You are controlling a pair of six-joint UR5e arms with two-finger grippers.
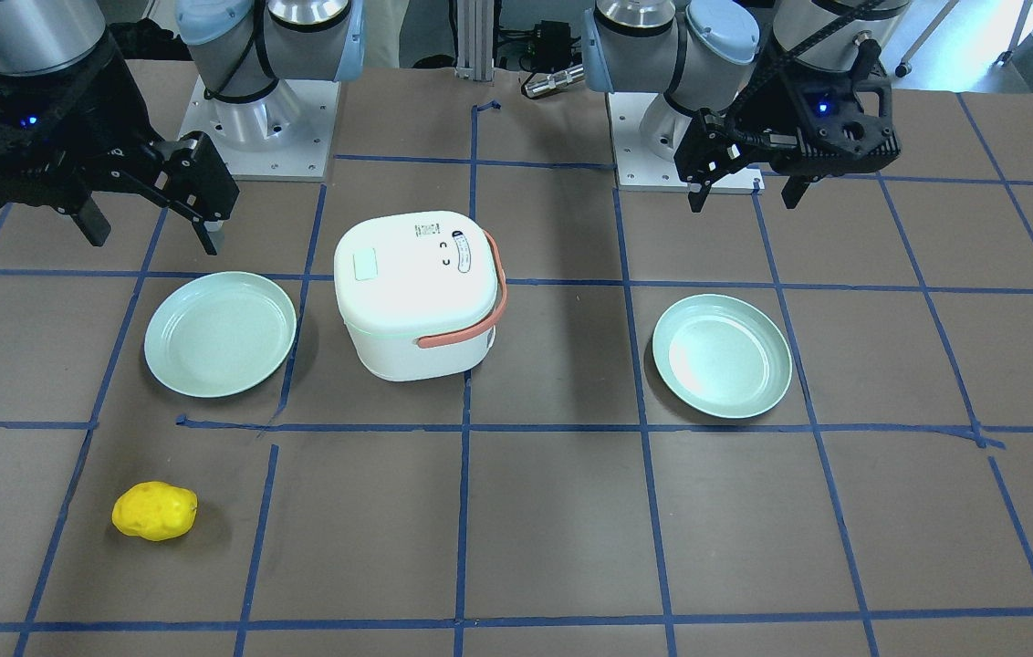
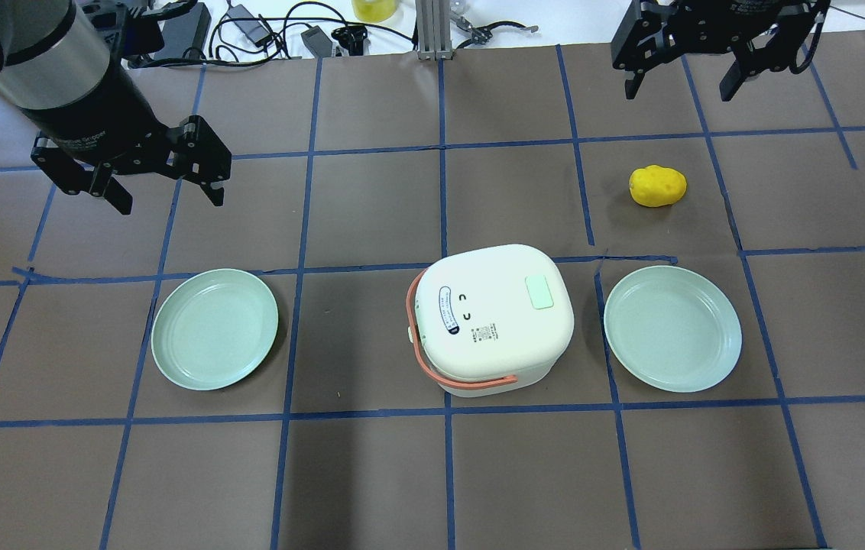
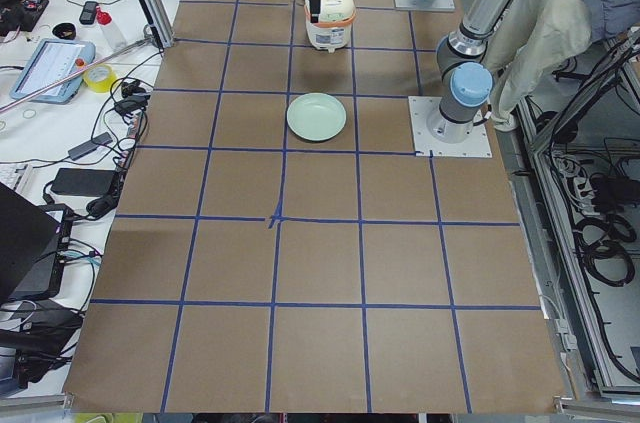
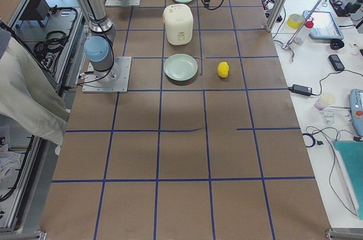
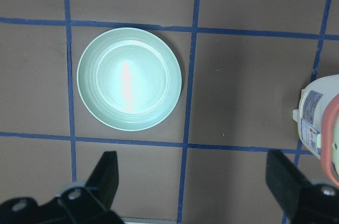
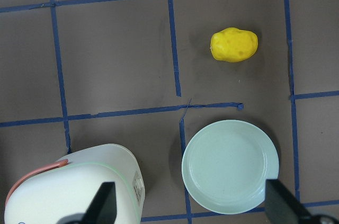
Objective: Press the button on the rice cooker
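Cooker (image 2: pixel 494 317) at mid-frame in the overhead view, green button (image 2: pixel 539 292) on its lid, untouched. Left plate (image 2: pixel 215 328) and right plate (image 2: pixel 672 328) flank it. Yellow toy (image 2: pixel 657 186) upper right. Left gripper (image 2: pixel 170 200) upper left, right gripper (image 2: pixel 678 92) top right: both spread wide, empty, well apart from the cooker.

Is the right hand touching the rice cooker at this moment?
Apart. The overhead view shows the right hand open near the far edge, with bare brown table between it and the rice cooker.
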